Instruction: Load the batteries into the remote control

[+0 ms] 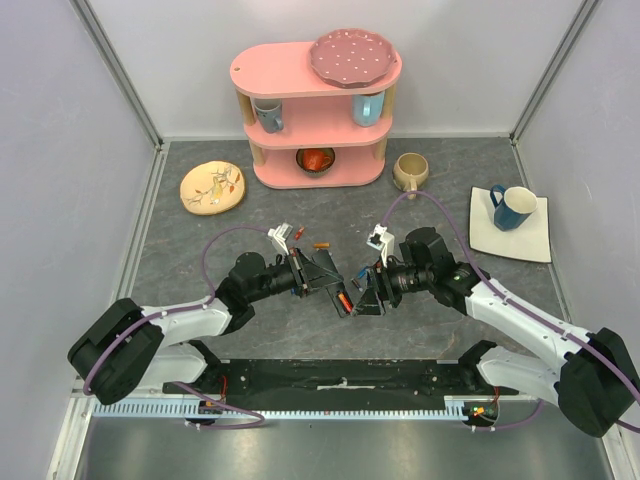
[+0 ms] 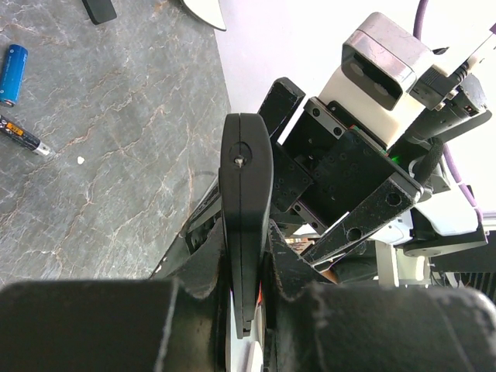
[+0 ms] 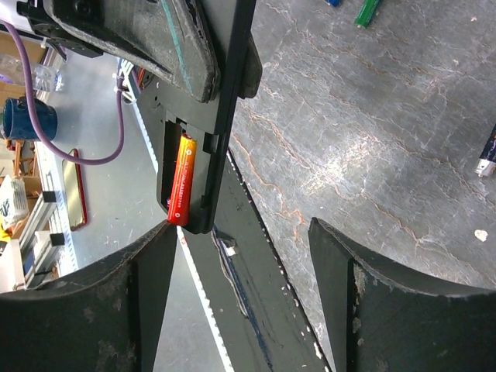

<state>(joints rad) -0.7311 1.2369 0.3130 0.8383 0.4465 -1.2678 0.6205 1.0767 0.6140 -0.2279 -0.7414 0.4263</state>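
1. Grey marbled table [image 1: 190,255], white walls [image 1: 60,120] around it; both arms meet above its middle, clear of the surface.
2. Grip: the left claw [image 2: 245,283] is clamped narrow on the remote control [image 2: 246,186], which it holds edge-on and raised.
3. Opposite, the right claw [image 3: 240,236] stands wide and holds nothing. The remote sits just ahead of it, toward its left finger.
4. One orange battery [image 3: 182,180] lies in the recess [image 3: 177,124] — whether fully seated, cannot tell.
5. Risk: the recess faces up, but a loose cell may drop out if the remote is tilted or knocked.
6. Risk: a push from the right claw could twist the remote in its edge grip.
7. Spare cells — a blue battery [image 2: 12,74] and a green battery [image 3: 367,12] — lie on the table apart from both claws and would likely roll when nudged.
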